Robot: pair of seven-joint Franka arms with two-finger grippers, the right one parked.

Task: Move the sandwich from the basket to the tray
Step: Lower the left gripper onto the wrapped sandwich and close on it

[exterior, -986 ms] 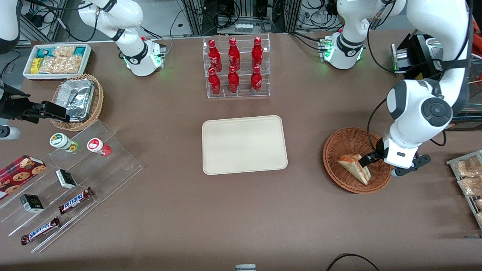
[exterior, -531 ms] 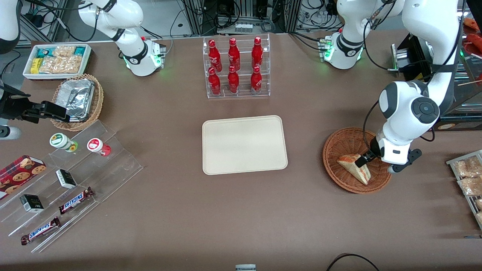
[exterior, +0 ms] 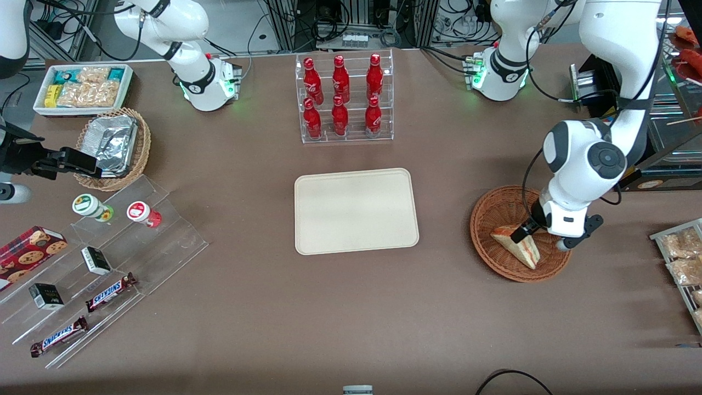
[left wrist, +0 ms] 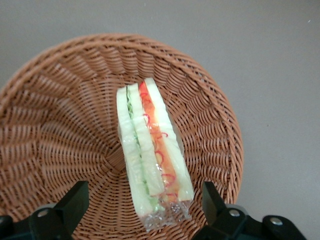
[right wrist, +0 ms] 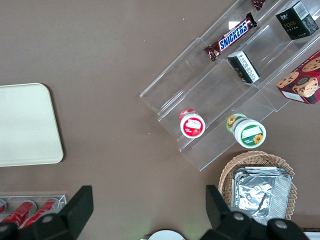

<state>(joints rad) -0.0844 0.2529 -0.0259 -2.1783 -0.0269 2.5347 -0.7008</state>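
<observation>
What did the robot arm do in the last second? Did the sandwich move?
The arm lowered its gripper over the basket, toward the sandwich. The fingers are open on either side of it; nothing is grabbed yet. The sandwich stayed where it lay in the basket, and the tray did not move.

Tool sits low over the basket, fingers spread to either side of the sandwich, which lies in the basket directly under it. Tray rests on the tabletop, well apart from the tool toward the parked arm's end.
</observation>
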